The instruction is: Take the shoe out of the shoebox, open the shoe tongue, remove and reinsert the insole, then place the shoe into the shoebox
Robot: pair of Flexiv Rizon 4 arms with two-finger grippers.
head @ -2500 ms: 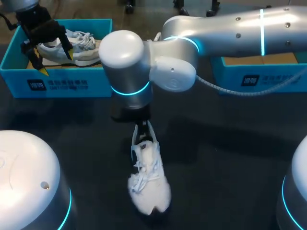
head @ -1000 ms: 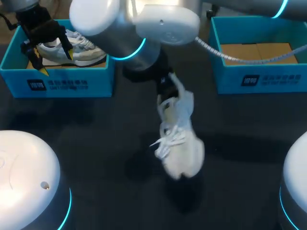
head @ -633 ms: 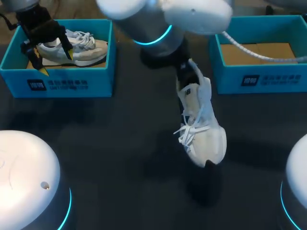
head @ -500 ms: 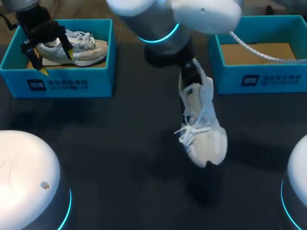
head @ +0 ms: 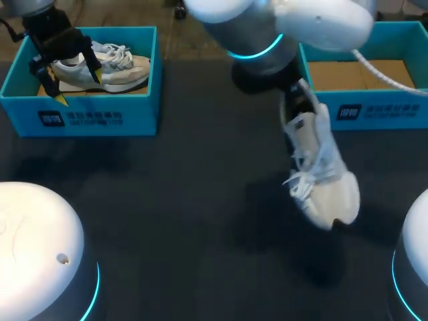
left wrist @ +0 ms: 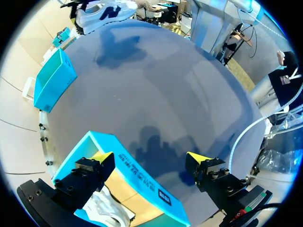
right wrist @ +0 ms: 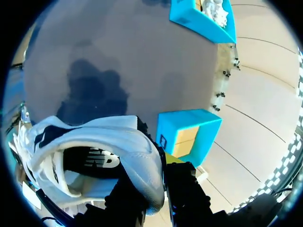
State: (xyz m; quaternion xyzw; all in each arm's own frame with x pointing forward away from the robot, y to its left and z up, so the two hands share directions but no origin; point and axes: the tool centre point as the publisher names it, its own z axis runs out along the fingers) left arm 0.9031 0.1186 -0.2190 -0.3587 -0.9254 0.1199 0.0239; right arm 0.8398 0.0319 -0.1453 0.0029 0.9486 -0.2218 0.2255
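A white lace-up shoe hangs toe-down above the dark table, in front of the right blue shoebox. My right gripper is shut on its heel collar. In the right wrist view the shoe fills the space by the gripper, whose fingers pinch the heel wall. The right shoebox shows a bare cardboard floor. My left gripper stands open over the left blue shoebox, which holds a second pale shoe. In the left wrist view the open gripper straddles that box's wall.
The dark table lies between the two boxes. The round white bases of my arms sit at the near corners. The second shoe shows under the left gripper inside its box.
My right arm has carried the shoe to the right, from the table's middle toward the right shoebox, still hanging toe-down. The left arm has not moved.
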